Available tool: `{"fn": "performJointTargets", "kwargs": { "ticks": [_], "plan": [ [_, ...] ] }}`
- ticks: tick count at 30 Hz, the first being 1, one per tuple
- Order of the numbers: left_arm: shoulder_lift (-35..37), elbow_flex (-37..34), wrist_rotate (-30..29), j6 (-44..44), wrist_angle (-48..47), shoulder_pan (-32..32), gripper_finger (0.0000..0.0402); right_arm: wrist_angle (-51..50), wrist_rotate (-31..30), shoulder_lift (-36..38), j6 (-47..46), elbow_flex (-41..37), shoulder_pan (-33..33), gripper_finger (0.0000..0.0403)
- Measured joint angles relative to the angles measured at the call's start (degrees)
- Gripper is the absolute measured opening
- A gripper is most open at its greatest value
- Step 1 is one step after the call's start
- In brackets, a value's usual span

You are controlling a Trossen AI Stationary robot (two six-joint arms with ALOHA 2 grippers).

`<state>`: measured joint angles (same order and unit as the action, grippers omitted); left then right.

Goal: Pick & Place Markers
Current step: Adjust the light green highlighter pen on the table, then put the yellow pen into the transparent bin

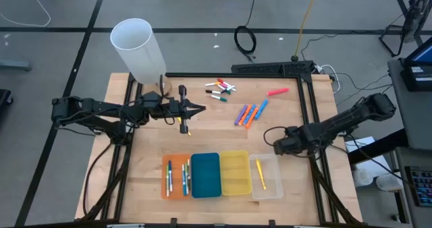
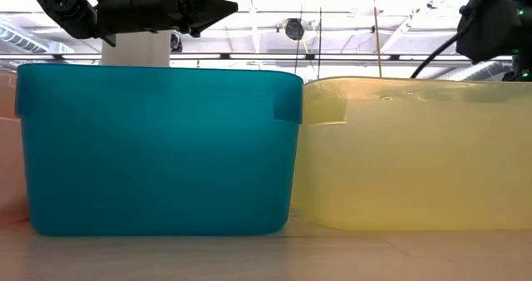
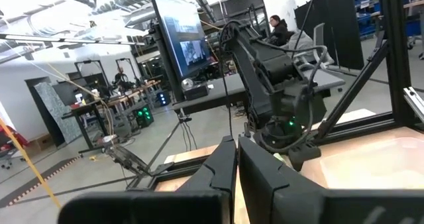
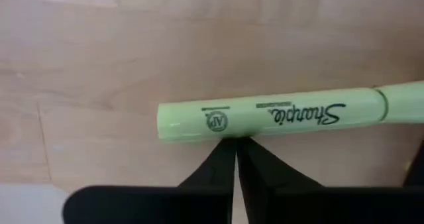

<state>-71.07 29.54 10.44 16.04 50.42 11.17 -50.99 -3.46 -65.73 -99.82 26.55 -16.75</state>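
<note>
Loose markers lie on the wooden table: white ones with coloured caps at the far side, a pink one, and a purple, orange and blue group. My left gripper is shut and hangs high over the table's left middle, pointing right. A yellow marker lies just near of it. My right gripper is shut and low over the table, at its right side. In the right wrist view its tips stand at the edge of a pale green highlighter lying flat on the wood. My right gripper points down at the pale green highlighter's barrel, near its blunt end, with its shut fingertips at the barrel's edge. I cannot tell whether they touch it. The highlighter lies flat on the table.
Four trays stand in a row at the near edge: orange with several markers, blue, yellow, clear with one yellow marker. A tall white cylinder stands at the far left corner. People sit in the room beyond.
</note>
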Motion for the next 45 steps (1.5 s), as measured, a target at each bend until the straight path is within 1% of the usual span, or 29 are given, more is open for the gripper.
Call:
{"fn": "performJointTargets", "kwargs": {
  "ticks": [3, 5, 7, 9, 10, 12, 14, 16, 22, 24, 28, 30, 32, 33, 35, 38, 41, 43, 45],
  "plan": [
    [0.0, 0.0, 0.02, 0.02, 0.04, -0.01, 0.0024, 0.29, -2.6, -0.01, 0.93, -0.27, 2.49, 0.0012],
    [0.0, 0.0, 0.0, 0.01, 0.08, 0.01, 0.0024, 1.21, -6.36, -0.02, 2.55, -0.31, 3.94, 0.0008],
    [0.0, 0.0, 0.0, 0.02, 0.08, -0.01, 0.0024, 2.63, -13.29, -0.05, 4.7, -0.32, 5.34, 0.0003],
    [0.0, 0.0, 0.0, 0.02, 0.08, 0.0, 0.0024, 4.02, -25.03, -0.26, 6.52, -0.63, 6.76, 0.0002],
    [0.0, 0.0, 0.02, 0.02, 0.09, -0.01, 0.0024, 3.31, -28.71, -0.51, 7.13, -0.91, 7.3, 0.0003],
    [0.0, 0.0, 0.0, 0.02, 0.13, 0.01, 0.0024, 7.19, -34.27, -0.01, 11.42, -0.5, 7.66, 0.0002],
    [0.0, 0.0, 0.01, 0.3, 0.14, 0.0, 0.0024, 13.14, -36.75, 0.05, 17.5, -0.47, 8.16, 0.0001],
    [0.0, 0.0, 0.0, 0.32, -0.09, 0.01, 0.0024, 19.38, -38.51, 0.4, 26.49, -0.53, 8.48, 0.0001],
    [0.0, 0.0, 0.0, 0.35, -0.07, 0.01, 0.0024, 44.64, -36.91, 2.61, 56.71, 2.01, 7.9, 0.0001],
    [0.0, 0.0, 0.0, 0.35, 0.03, -0.01, 0.0024, 55.51, -34.03, 3.73, 68.54, 2.4, 7.16, 0.0001],
    [0.0, 0.0, -1.03, 0.32, 0.9, -0.01, 0.0024, 78.76, -23.67, 5.8, 89.04, 2.64, 4.94, 0.0001],
    [0.56, 0.0, -3.13, 0.22, 0.79, -0.01, 0.0024, 86.55, -17.62, 6.64, 96.7, 2.64, 4.0, 0.0001],
    [0.98, 0.0, -5.41, -0.7, 1.43, 0.01, 0.0024, 91.33, -12.5, 7.6, 101.45, 2.64, 3.12, 0.0001],
    [1.51, 0.0, -6.51, -1.69, 0.86, 0.01, 0.0024, 92.11, -10.38, 8.22, 102.33, 2.64, 2.7, 0.0002],
    [2.49, 0.0, -8.74, -4.37, -0.17, 0.01, 0.0024, 90.86, -10.08, 9.55, 102.68, 2.64, 1.94, 0.0003],
    [2.94, 0.0, -10.8, -9.37, -1.53, -0.06, 0.0024, 83.84, -14.41, 11.47, 103.0, 2.64, 1.66, 0.0003],
    [3.19, 0.0, -12.24, -14.87, -4.38, -0.17, 0.0024, 76.67, -17.94, 11.76, 103.05, 2.61, 2.08, 0.0004],
    [3.88, 0.04, -13.88, -16.79, -10.31, -0.42, 0.0028, 73.92, -18.83, 11.78, 103.46, 2.57, 2.41, 0.0004],
    [4.91, 0.78, -16.86, -16.82, -21.93, -1.21, 0.0042, 72.87, -18.87, 11.84, 105.24, 2.57, 2.53, 0.0004]
  ]
}}
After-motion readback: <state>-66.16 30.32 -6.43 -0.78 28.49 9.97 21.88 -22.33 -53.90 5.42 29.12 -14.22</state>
